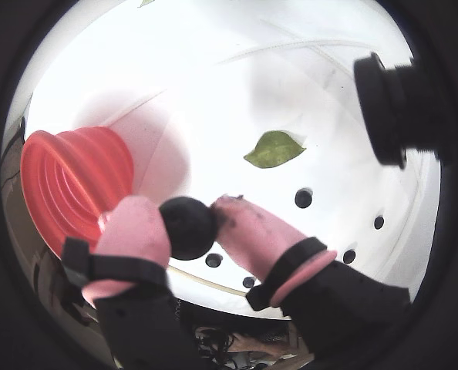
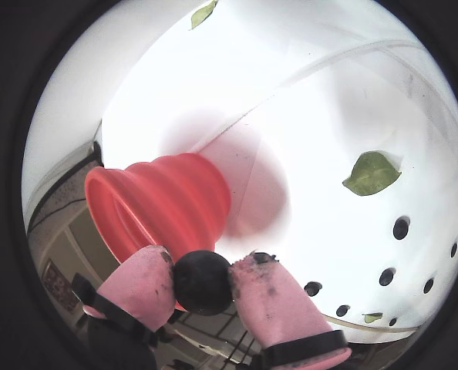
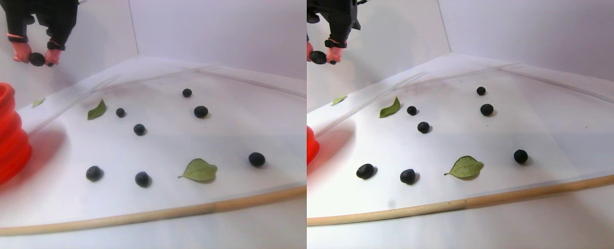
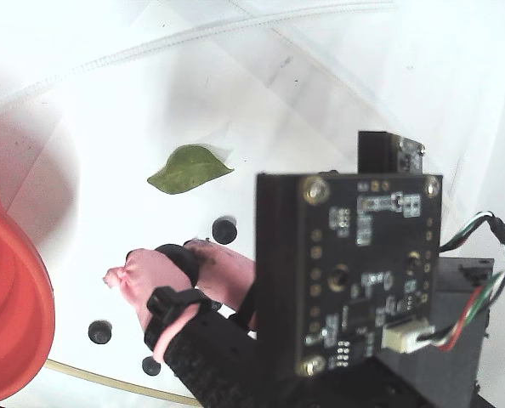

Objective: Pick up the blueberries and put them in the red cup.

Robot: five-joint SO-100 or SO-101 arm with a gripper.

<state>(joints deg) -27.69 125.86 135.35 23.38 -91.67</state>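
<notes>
Gripper (image 1: pixel 189 225) raised, as I see it in both wrist views.
Pink-padded fingers (image 2: pixel 140 281) closed on one blueberry (image 2: pixel 203 282).

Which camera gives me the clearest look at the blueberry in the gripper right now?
A wrist view: the held blueberry sits large and unobstructed between the pink fingertips of the gripper. Another wrist view matches it. The stereo pair shows it tiny, high up at the left; the fixed view mostly hides it.

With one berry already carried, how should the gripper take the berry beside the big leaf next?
Across its round middle, from straight above: that blueberry lies alone on the flat sheet, apart from the leaf, so pink fingers fit either side.
</notes>
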